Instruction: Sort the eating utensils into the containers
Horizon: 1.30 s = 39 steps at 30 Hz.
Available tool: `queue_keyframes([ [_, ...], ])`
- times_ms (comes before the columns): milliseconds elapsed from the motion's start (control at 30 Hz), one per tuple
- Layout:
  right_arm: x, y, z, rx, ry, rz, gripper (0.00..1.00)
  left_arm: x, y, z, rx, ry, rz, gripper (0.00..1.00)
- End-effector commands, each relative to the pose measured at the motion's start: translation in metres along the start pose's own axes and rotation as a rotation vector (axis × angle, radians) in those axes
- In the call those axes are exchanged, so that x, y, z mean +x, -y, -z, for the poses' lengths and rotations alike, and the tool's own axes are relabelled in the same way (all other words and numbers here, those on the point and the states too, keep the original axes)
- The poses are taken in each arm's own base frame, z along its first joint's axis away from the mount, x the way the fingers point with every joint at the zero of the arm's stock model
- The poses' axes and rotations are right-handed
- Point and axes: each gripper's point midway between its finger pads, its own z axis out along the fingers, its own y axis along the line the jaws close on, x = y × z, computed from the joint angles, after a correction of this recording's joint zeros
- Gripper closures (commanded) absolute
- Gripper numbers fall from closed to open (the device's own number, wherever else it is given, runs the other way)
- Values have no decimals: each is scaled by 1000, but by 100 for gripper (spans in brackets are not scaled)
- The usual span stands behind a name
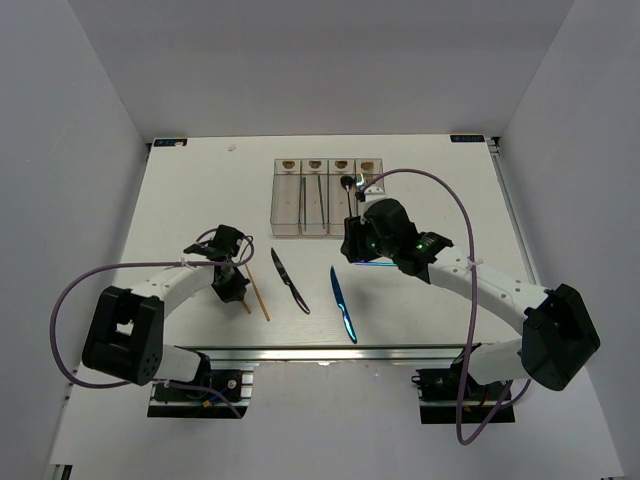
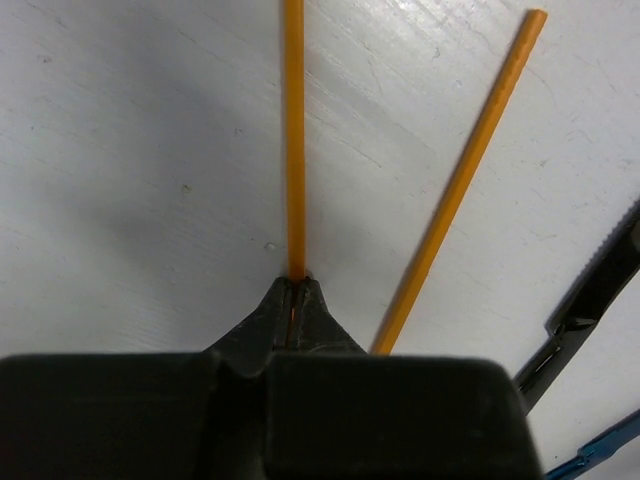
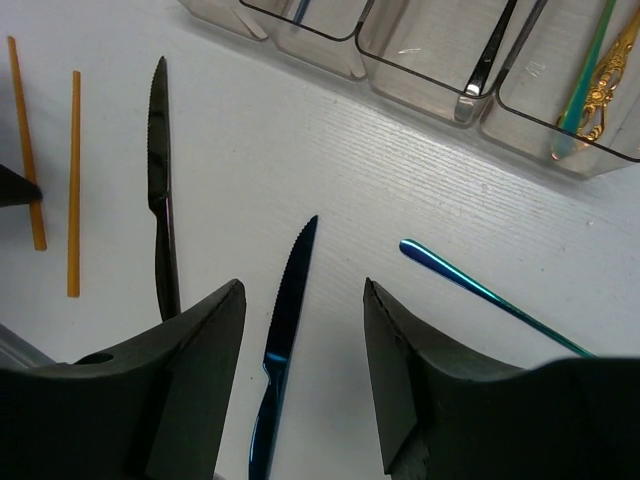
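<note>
My left gripper (image 2: 295, 282) is shut on the near end of a tan chopstick (image 2: 293, 150) lying on the white table. The second chopstick (image 2: 460, 180) lies loose just to its right. From above, that gripper (image 1: 232, 285) sits left of the black knife (image 1: 289, 280) and the blue knife (image 1: 343, 303). My right gripper (image 3: 302, 290) hangs open over the blue knife (image 3: 285, 320), holding nothing. A slim blue-green utensil handle (image 3: 480, 290) lies to its right. The clear containers (image 1: 328, 195) stand at the back, with utensils inside.
The black knife (image 3: 160, 200) lies left of the blue one, with both chopsticks beyond it. In the right wrist view a black utensil (image 3: 490, 60) rests in one bin and a gold piece (image 3: 600, 80) in the end bin. White walls enclose the table.
</note>
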Motion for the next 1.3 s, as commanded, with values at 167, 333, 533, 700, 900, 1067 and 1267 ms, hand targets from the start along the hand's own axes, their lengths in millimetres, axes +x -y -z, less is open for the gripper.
queue_keyframes([
  [167,-16,-38,5,-209,66,-18,40,-34,8,44,121,204,-39,100],
  [333,-22,-49,3,-264,89,-48,39,-37,23,68,253,244,-86,100],
  [533,-45,-23,23,-113,217,-185,32,-58,76,105,492,322,-214,100],
  [700,-47,4,47,-14,246,-232,16,-103,121,137,547,448,-273,100],
  [900,-44,24,59,57,248,-228,16,-136,203,150,603,486,-465,100],
  [1067,-39,34,61,88,238,-230,15,-146,270,145,590,512,-592,100],
  [1267,-36,44,64,112,235,-227,14,-135,309,95,567,435,-645,100],
])
